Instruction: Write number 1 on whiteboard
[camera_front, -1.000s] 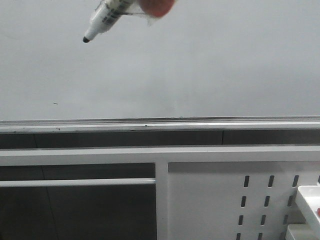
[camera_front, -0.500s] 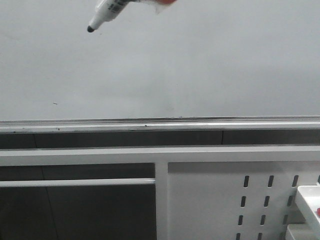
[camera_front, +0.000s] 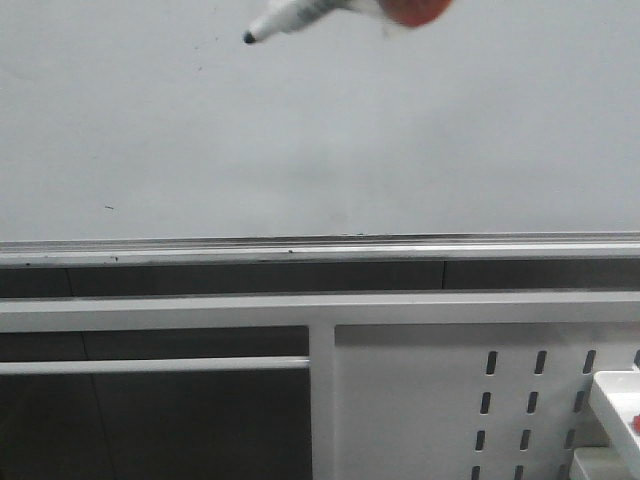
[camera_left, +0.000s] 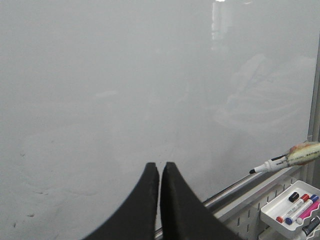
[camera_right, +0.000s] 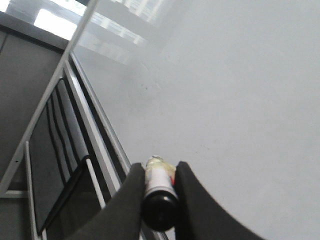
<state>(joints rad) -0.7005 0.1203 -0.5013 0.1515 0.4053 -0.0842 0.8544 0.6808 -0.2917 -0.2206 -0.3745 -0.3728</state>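
Note:
The whiteboard (camera_front: 330, 150) fills the upper front view, with its silver rail (camera_front: 320, 248) along the lower edge. No black stroke of the number 1 shows on it. A white marker pen (camera_front: 295, 17) with a black tip pointing left hangs at the top edge of the front view, off the board as far as I can tell. My right gripper (camera_right: 158, 171) is shut on the pen (camera_right: 160, 187). The pen also shows in the left wrist view (camera_left: 285, 159). My left gripper (camera_left: 160, 167) is shut and empty, facing the whiteboard (camera_left: 125, 90).
Below the rail stands a white metal panel with slotted holes (camera_front: 450, 400). A white tray (camera_left: 290, 207) with several coloured markers sits at the lower right, its corner also in the front view (camera_front: 615, 400). A tiny dark speck (camera_front: 110, 208) marks the board.
The pen has moved up and to the right across the top of the front view, and its tip now lies flatter, pointing left.

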